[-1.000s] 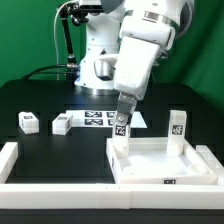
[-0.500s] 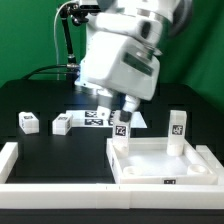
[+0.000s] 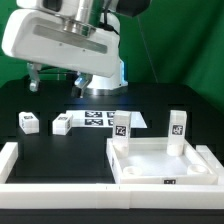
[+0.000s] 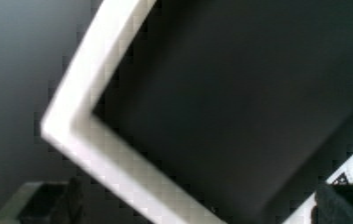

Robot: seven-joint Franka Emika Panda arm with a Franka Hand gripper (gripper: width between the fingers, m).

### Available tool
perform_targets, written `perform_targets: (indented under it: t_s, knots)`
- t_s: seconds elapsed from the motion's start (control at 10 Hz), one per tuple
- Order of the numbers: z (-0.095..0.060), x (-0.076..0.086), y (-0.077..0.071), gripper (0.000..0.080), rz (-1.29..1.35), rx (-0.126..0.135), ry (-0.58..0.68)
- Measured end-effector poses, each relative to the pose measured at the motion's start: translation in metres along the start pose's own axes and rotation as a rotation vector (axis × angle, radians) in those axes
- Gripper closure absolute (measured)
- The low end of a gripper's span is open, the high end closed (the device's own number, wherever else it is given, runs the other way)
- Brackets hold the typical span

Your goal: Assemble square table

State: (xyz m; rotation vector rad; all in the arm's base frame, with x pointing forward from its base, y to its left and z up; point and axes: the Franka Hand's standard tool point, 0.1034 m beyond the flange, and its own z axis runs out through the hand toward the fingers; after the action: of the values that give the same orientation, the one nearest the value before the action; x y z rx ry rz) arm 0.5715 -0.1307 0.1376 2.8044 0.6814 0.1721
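Observation:
The white square table top (image 3: 150,166) lies at the exterior view's right, against the front border wall. Two white tagged legs stand upright in its far corners, one on the left (image 3: 121,125) and one on the right (image 3: 177,127). Two more legs (image 3: 27,122) (image 3: 62,125) lie loose on the black table at the left. My gripper (image 3: 32,80) hangs high over the far left, away from all the parts. In the wrist view the gripper (image 4: 199,205) is open and empty, with its dark fingertips (image 4: 45,204) far apart above a corner of the border wall.
The marker board (image 3: 98,118) lies behind the table top. The low white border wall (image 3: 55,190) runs along the front and up the left side; its corner shows in the wrist view (image 4: 84,115). A black stand (image 3: 68,40) rises at the back.
The arm has left the left upright leg and swung up and toward the exterior view's left. That leg stays standing in its corner. The other parts have not moved.

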Motion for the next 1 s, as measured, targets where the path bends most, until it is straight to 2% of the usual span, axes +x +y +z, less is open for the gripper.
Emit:
perform_targets:
  t_s: [0.4,0.5,0.6,0.7,0.8,0.9,1.0]
  knots:
    - [0.005,0.000,-0.004,0.0150,0.257,0.017,-0.001]
    - [0.017,-0.017,-0.001,0.0150,0.354,0.038,-0.022]
    - [0.028,-0.041,0.001,0.0150,0.457,0.075,-0.054]
    - [0.038,-0.060,-0.008,0.0150,0.593,0.129,-0.110]
    - [0.045,-0.066,-0.016,0.0150,0.685,0.157,-0.172]
    - [0.049,-0.064,-0.019,0.0150,0.722,0.155,-0.170]
    - [0.043,-0.054,-0.023,0.0150,0.753,0.145,-0.144]
